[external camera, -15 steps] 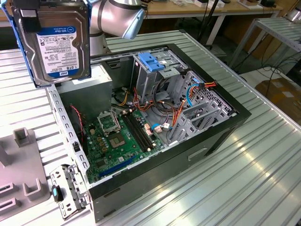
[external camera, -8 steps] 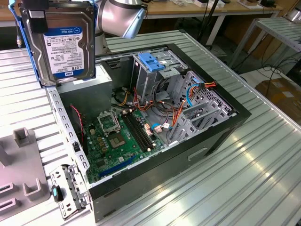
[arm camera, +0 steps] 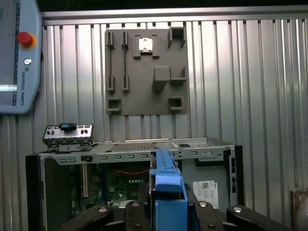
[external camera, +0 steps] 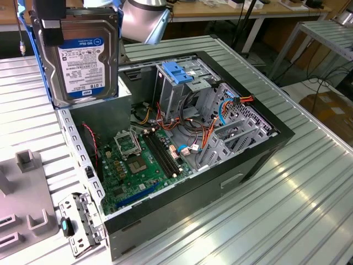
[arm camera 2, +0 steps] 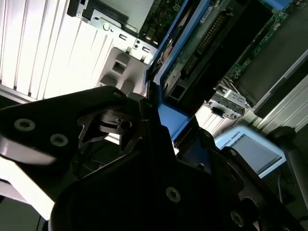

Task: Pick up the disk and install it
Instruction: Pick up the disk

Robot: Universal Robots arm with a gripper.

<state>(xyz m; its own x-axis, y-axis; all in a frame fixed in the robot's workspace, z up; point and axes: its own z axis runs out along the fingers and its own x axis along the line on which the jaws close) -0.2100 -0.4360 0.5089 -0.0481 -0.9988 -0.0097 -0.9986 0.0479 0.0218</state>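
The disk (external camera: 83, 52) hangs upright in the air at the exterior view's upper left, above the far-left corner of the open computer case (external camera: 265, 138). Its white label with a blue band faces the camera, and blue rails run along its sides. My gripper (external camera: 51, 26) is shut on its upper part. In the first wrist view the disk's blue rail (arm camera: 167, 185) stands edge-on between my gripper's (arm camera: 167, 214) black fingers, over the case. The second wrist view shows the disk's circuit-board side (arm camera 2: 204, 41) reaching out from my gripper (arm camera 2: 161, 122).
Inside the case lie a green motherboard (external camera: 135, 165), bundles of cables, a metal drive cage with a blue plastic top (external camera: 179, 72) and a grey power-supply box (arm camera: 207, 185). A grey fixture plate (external camera: 25, 193) and a small metal bracket (external camera: 83, 223) rest on the ribbed table. A teach pendant (arm camera: 17, 53) lies nearby.
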